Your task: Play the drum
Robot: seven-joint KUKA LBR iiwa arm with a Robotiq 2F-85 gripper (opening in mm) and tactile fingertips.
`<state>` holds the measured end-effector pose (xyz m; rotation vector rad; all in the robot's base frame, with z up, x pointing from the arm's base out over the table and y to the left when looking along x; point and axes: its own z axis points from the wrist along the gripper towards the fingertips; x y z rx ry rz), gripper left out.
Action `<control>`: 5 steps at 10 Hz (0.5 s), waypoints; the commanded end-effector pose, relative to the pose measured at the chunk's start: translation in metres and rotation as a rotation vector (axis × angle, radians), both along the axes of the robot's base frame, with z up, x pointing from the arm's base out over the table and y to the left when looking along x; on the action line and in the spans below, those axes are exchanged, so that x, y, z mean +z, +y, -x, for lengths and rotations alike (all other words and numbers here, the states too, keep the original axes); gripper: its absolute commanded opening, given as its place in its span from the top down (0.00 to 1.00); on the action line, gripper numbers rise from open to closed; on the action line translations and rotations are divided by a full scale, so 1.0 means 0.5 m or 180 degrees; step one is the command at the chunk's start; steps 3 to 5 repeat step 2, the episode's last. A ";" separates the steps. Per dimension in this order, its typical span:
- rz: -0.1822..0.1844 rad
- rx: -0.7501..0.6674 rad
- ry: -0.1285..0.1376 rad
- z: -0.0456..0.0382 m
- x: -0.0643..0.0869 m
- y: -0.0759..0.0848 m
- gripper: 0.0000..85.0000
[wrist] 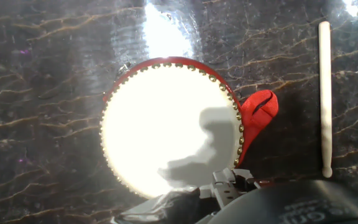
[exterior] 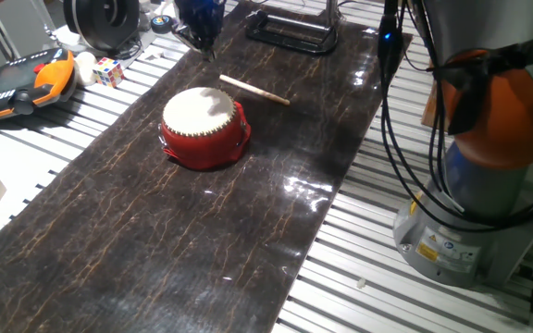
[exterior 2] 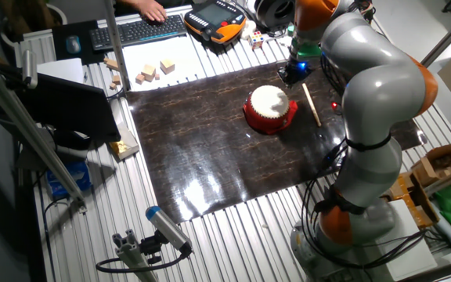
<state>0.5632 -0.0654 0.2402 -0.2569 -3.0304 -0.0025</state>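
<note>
So, one drum (exterior: 205,126) on my screen: squat red body, cream skin ringed with studs, sitting upright on the dark marbled mat (exterior: 155,240) roughly mid-width and toward the far half in one fixed view. From the hand view I'm looking almost straight down on the skin (wrist: 166,127), with a red handle loop (wrist: 258,109) sticking out on one side and a shadow across part of the skin.

One pale wooden stick (exterior: 254,90) lies flat on the mat just beside the drum, not touching it; in the hand view it runs along the right edge (wrist: 325,99).

My claw (exterior: 197,28) hangs above the mat near the drum's far side, apart from both drum and stick. Only a bit of dark hardware shows at the bottom of the hand view, so I can't tell whether the fingers are spread or together.

Further out on the slatted metal worktop (exterior: 489,305): one orange-and-black pendant (exterior: 21,81), one colour cube (exterior: 109,71), a few wooden blocks (exterior 2: 155,70), one keyboard (exterior 2: 135,31) with somebody's hand (exterior 2: 151,9) on it.
</note>
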 end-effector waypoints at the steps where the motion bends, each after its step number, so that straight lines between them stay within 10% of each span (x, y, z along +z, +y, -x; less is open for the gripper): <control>1: 0.0003 0.0005 -0.0006 0.000 0.000 0.000 0.99; 5: 0.0003 0.0005 -0.0002 0.002 0.001 0.000 0.99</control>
